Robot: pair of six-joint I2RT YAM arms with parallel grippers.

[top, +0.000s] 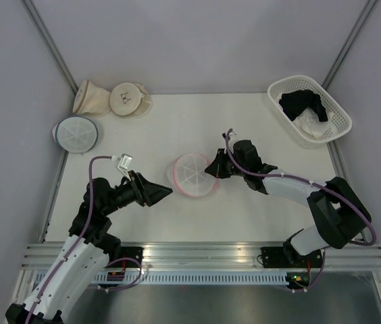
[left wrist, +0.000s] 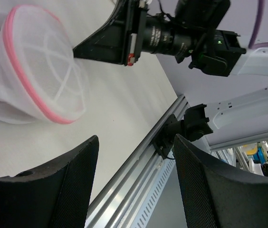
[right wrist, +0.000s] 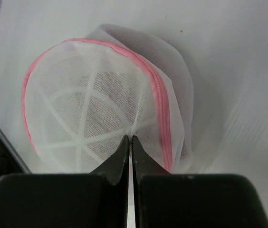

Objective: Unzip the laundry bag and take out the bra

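Note:
The laundry bag (top: 194, 175) is a round white mesh dome with a pink rim and zipper, lying mid-table. From its right side, my right gripper (top: 209, 169) is shut on it. In the right wrist view the tips (right wrist: 130, 137) pinch a pucker of mesh on the laundry bag (right wrist: 91, 104), just left of the pink zipper (right wrist: 161, 114). My left gripper (top: 163, 192) hangs open a little left of the bag, touching nothing. In the left wrist view the laundry bag (left wrist: 43, 80) lies beyond the spread left gripper (left wrist: 136, 142). The bra is hidden.
A white basket (top: 339, 111) at the back right holds a black garment (top: 303, 102) and a white cloth (top: 312, 125). Two beige pouches (top: 109, 99) and a grey-blue rimmed mesh pouch (top: 75, 133) sit at the back left. A metal rail (top: 204, 253) runs along the near edge.

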